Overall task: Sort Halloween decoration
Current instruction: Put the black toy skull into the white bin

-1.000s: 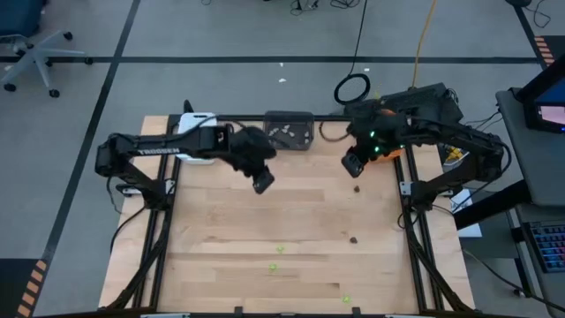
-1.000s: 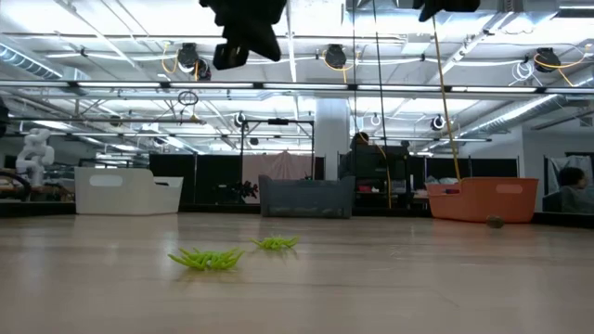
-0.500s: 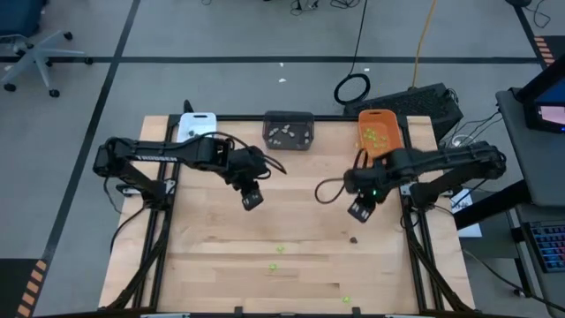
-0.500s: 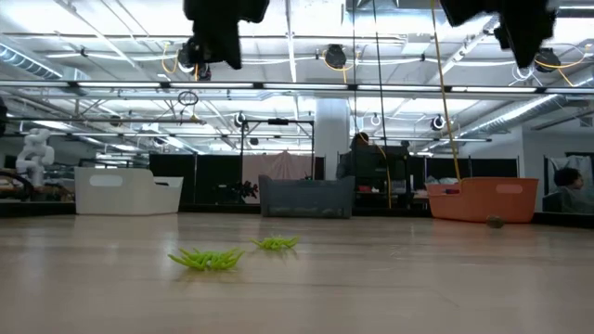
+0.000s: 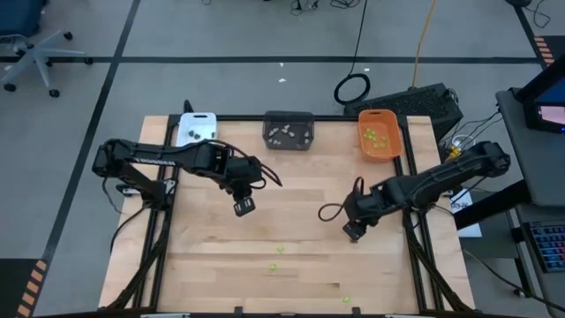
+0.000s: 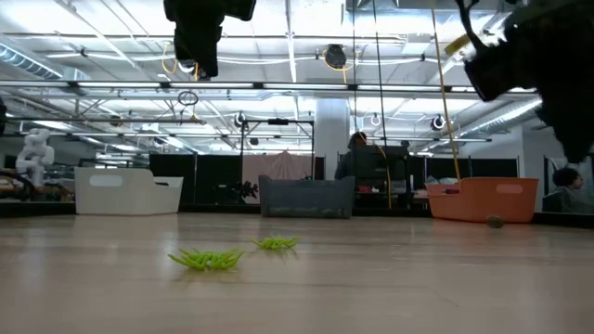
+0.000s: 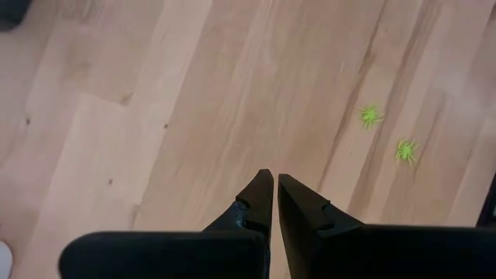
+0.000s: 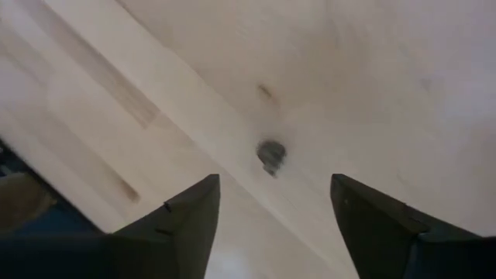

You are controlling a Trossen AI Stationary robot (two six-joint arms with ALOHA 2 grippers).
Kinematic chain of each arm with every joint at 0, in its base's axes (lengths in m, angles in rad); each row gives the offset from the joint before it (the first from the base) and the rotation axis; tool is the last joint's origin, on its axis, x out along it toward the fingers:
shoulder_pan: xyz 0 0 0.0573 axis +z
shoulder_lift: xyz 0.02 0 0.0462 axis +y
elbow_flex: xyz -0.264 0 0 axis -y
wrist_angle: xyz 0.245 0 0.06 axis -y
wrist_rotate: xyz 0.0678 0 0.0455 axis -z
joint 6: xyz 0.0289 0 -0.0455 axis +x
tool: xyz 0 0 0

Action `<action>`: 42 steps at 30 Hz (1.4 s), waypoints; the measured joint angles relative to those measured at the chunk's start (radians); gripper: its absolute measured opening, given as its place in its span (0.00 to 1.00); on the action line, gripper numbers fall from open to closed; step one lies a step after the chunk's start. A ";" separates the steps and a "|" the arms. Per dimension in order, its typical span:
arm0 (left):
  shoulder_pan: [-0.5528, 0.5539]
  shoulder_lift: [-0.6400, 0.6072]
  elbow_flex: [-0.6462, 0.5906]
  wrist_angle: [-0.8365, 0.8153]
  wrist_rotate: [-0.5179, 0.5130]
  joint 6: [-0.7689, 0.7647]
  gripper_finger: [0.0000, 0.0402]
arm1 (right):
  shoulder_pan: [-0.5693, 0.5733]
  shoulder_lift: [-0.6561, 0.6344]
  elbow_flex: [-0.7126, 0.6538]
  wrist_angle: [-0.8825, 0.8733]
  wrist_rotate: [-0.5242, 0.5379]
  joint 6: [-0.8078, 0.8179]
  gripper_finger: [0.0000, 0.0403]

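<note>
My right gripper [image 5: 353,231] [image 8: 275,180] hangs open over the table's right side. A small dark decoration piece [image 8: 270,155] lies on the wood below and between its fingers, untouched. My left gripper [image 5: 243,206] [image 7: 270,198] is shut and empty above the table's middle left. Lime green pieces [image 5: 281,250] [image 5: 274,266] lie on the wood nearer the front, and they show in the left wrist view [image 7: 371,116] [image 7: 404,150]. Another green piece [image 5: 346,299] lies by the near edge.
Along the far edge stand a white tray [image 5: 196,128], a dark grey tray [image 5: 289,130] with pale pieces and an orange tray [image 5: 379,135] with green pieces. A dark cable [image 5: 331,212] loops beside the right gripper.
My right gripper has left the orange tray, gone toward the near edge and come down over the dark piece. My left gripper has moved toward the near edge and a little to the left, still shut.
</note>
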 joint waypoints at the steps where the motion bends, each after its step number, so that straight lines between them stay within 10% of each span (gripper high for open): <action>1: 0.000 0.000 0.000 0.000 -0.002 0.000 0.05 | 0.010 0.000 -0.013 0.003 0.000 0.020 0.59; 29: 0.001 0.000 0.000 -0.007 -0.072 0.006 0.05 | 0.158 0.305 -0.046 0.195 0.083 0.072 0.51; 42: 0.001 0.000 0.000 -0.008 -0.088 0.006 0.05 | 0.161 0.322 -0.046 0.197 0.080 0.077 0.19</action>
